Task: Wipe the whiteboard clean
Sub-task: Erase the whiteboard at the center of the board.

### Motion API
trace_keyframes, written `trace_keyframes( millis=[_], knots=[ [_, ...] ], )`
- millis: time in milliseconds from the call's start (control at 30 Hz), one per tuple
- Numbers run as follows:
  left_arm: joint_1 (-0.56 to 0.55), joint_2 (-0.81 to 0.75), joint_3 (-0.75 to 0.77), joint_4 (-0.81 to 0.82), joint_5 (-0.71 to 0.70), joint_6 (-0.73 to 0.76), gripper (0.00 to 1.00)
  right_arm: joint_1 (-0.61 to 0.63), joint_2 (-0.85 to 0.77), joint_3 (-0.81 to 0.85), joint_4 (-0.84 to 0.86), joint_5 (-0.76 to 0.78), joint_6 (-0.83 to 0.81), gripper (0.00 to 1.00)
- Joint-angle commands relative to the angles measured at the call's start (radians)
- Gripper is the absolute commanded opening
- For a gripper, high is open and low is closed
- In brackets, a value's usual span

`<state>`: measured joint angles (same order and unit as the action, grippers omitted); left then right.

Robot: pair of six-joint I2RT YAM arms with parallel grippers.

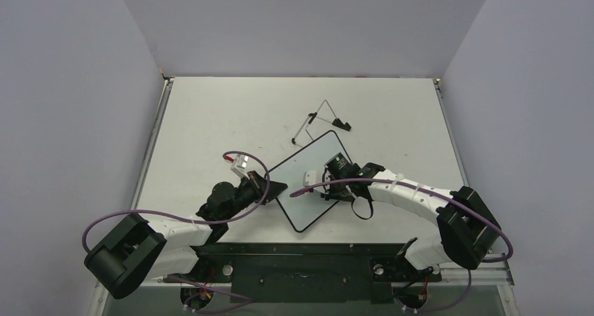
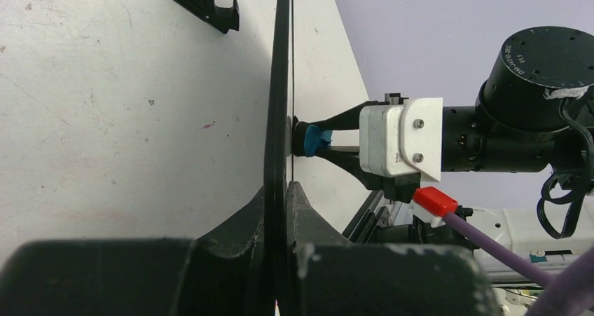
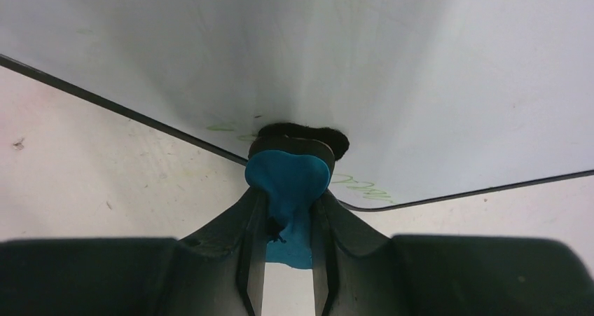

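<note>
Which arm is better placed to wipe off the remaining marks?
Right: the right claw holds the blue eraser against the whiteboard beside faint green marks; the left claw is clamping the board's edge.

On whiteboard (image 3: 420,64), green writing (image 3: 361,187) too faint to read; eraser (image 3: 287,172) partly hidden inside right tool (image 3: 288,211).

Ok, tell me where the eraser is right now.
The blue eraser sits centre in the right wrist view, pinched in the right gripper and pressed against the whiteboard's white face near its edge.
</note>
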<state>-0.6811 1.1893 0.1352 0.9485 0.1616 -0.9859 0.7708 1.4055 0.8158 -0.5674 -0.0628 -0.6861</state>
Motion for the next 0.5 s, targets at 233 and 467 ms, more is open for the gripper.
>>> trace_keyframes(
  millis=[233,467],
  knots=[
    [0.012,-0.051,0.010,0.134,0.030,-0.017,0.00,0.101,-0.023,-0.006,-0.088,-0.152,-0.105,0.00],
    [0.013,-0.047,0.014,0.139,0.039,-0.020,0.00,-0.041,-0.015,0.009,0.044,-0.013,0.029,0.00]
  ],
)
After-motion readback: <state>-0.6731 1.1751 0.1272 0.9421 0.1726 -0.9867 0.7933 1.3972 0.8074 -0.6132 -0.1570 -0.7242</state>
